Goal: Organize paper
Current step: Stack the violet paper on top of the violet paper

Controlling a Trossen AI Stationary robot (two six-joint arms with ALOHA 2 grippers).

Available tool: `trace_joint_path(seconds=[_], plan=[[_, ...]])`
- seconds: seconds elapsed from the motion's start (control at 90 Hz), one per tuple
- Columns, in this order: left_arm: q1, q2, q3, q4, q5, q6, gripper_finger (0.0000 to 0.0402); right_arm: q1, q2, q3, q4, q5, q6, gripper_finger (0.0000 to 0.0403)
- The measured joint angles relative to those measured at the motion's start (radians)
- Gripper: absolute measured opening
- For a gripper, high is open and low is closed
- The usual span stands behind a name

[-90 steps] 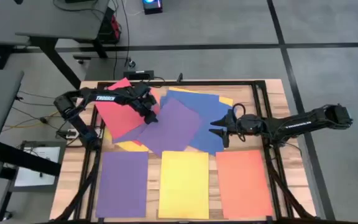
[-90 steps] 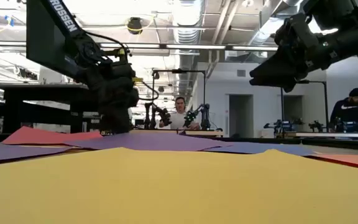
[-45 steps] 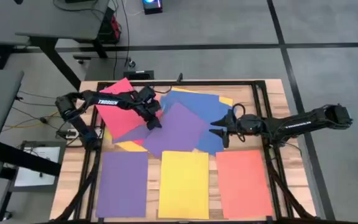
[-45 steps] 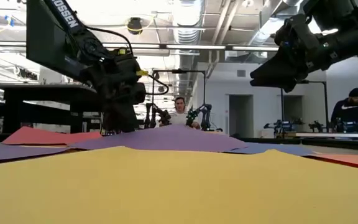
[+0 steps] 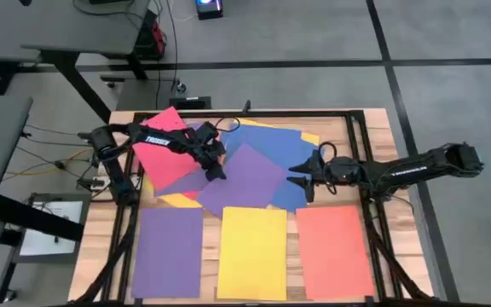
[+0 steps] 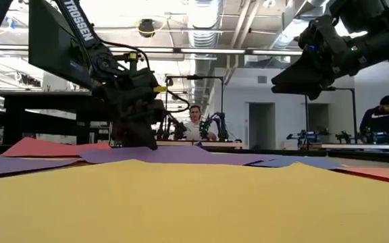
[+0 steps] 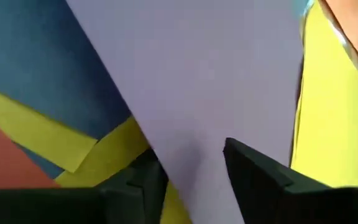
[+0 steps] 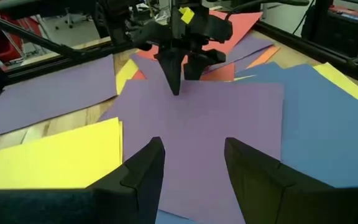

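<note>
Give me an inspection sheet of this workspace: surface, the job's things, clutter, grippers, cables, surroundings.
Surface: wooden table in a black frame.
Job's things: purple sheet, yellow sheet and orange sheet lie apart in a near row; behind them a mixed pile of red, blue, yellow and purple, topped by a tilted purple sheet.
Clutter: nothing seen.
Grippers: left gripper down at the tilted purple sheet's corner, fingers open; right gripper open above the pile's right side.
Cables: cables run across the floor left of the table.
Surroundings: desks, other robot rigs, two people beyond.
</note>
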Motion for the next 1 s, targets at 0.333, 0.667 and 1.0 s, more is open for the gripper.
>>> trace_joint_path(seconds=[0.333, 0.667, 1.0], plan=[[-0.013, -0.057, 0.039, -0.115, -0.178, 0.027, 0.0001, 0.000, 0.000, 0.000, -0.001, 0.000, 0.000, 0.0159], [-0.072, -0.325, 0.244, -0.440, -0.349, -0.061, 0.0000, -0.002, 0.000, 0.000, -0.014, 0.000, 0.000, 0.0159], [-0.190, -0.461, 0.321, -0.711, -0.399, -0.300, 0.0000, -0.002, 0.000, 0.000, -0.027, 0.000, 0.001, 0.0159]])
